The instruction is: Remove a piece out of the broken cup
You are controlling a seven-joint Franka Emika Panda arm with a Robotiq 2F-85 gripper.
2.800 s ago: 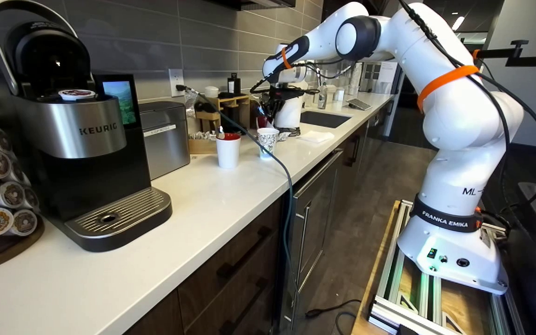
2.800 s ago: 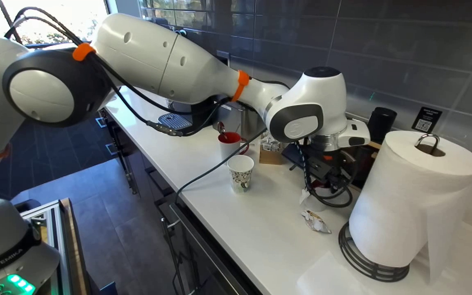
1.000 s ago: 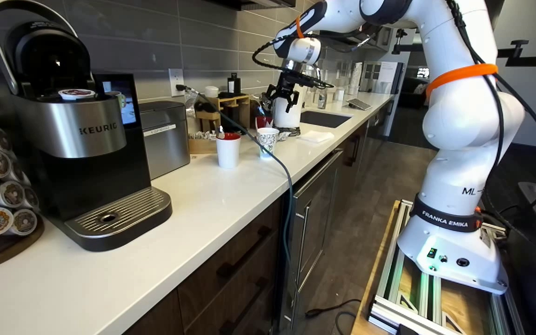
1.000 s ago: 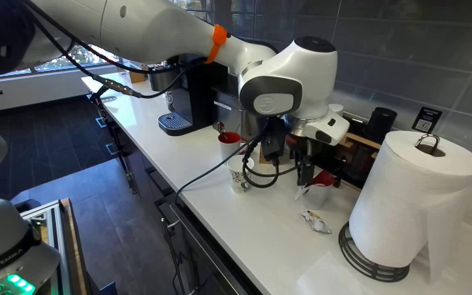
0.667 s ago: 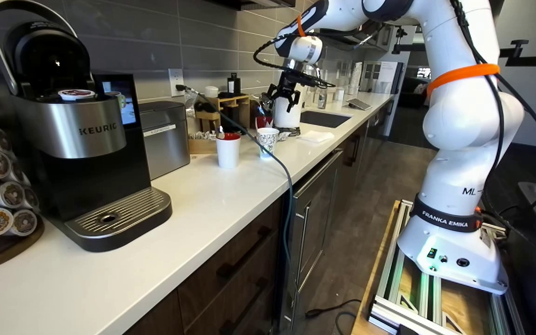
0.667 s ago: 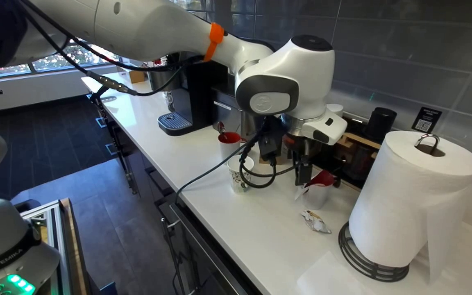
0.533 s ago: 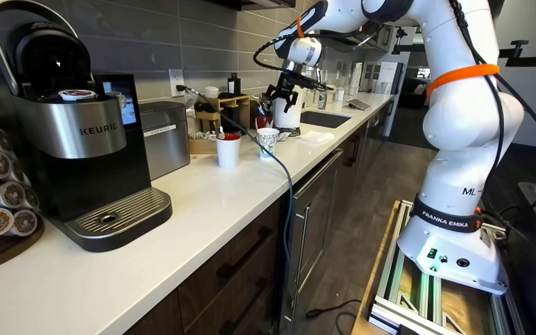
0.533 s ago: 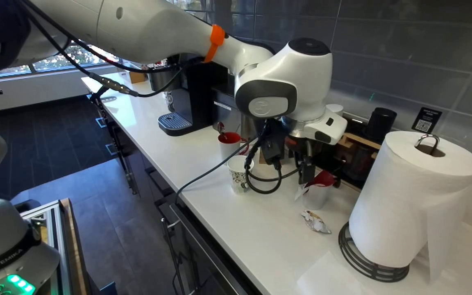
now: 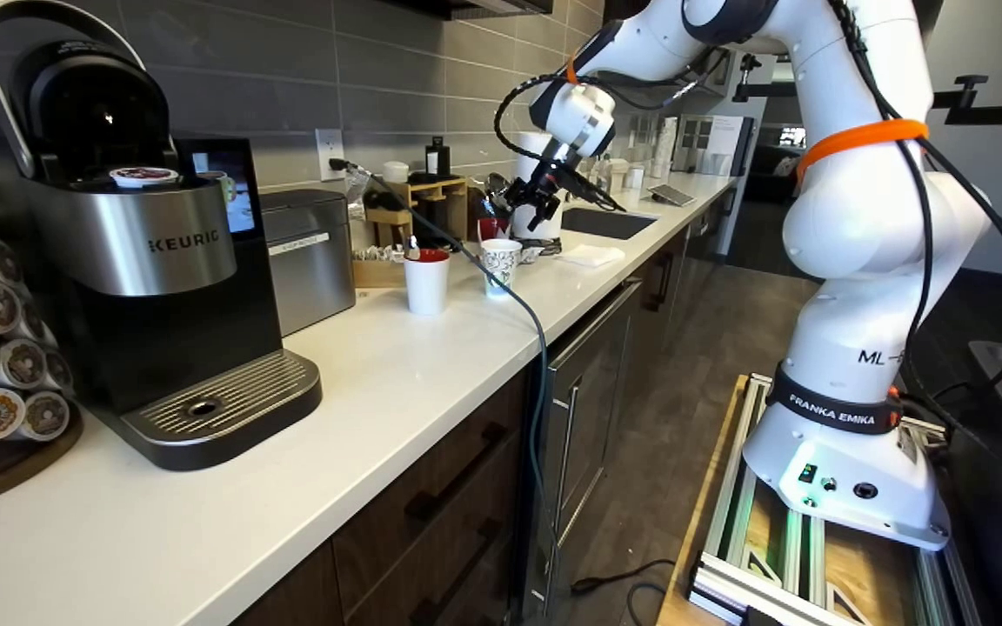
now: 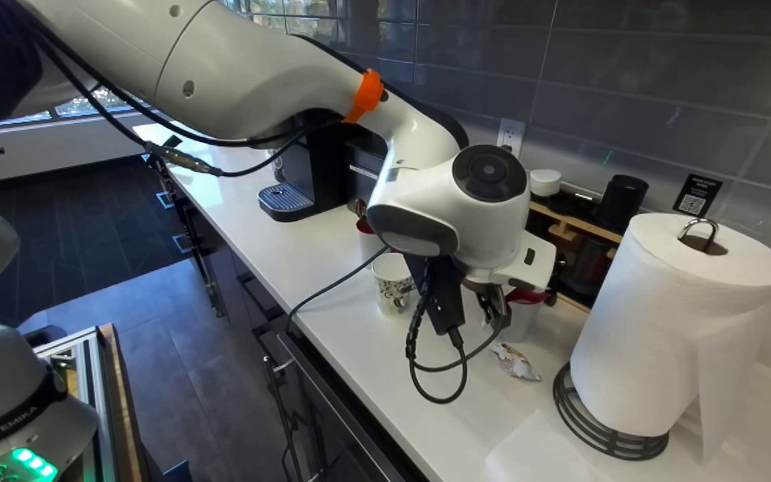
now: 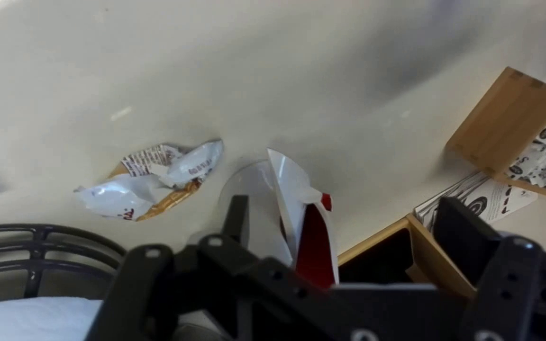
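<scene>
The broken cup, white outside and red inside, stands on the counter beside the paper towel roll. Its white wall [image 11: 254,199] and red inner side [image 11: 318,241] show in the wrist view. A white pointed piece [image 11: 288,184] pokes up slantwise out of the cup. My gripper [image 11: 351,225] is open above the cup, one finger [image 11: 239,215] in front of the cup's wall and the other off to the right over a wooden box. Nothing is held between them. In an exterior view the tilted hand partly covers the cup [image 10: 525,311]; the lower part of the cup is hidden in the wrist view.
A crumpled wrapper [image 11: 150,182] lies beside the cup. The paper towel roll [image 10: 687,335] on its wire stand is close by. A wooden organizer [image 11: 377,237] and a packet box [image 11: 510,123] stand near. A patterned paper cup [image 10: 392,288] and a cable are also on the counter.
The hand has tilted over the last half second, its fingers swinging toward the broken cup. Earlier it stood more upright. The cup and wrapper have not moved.
</scene>
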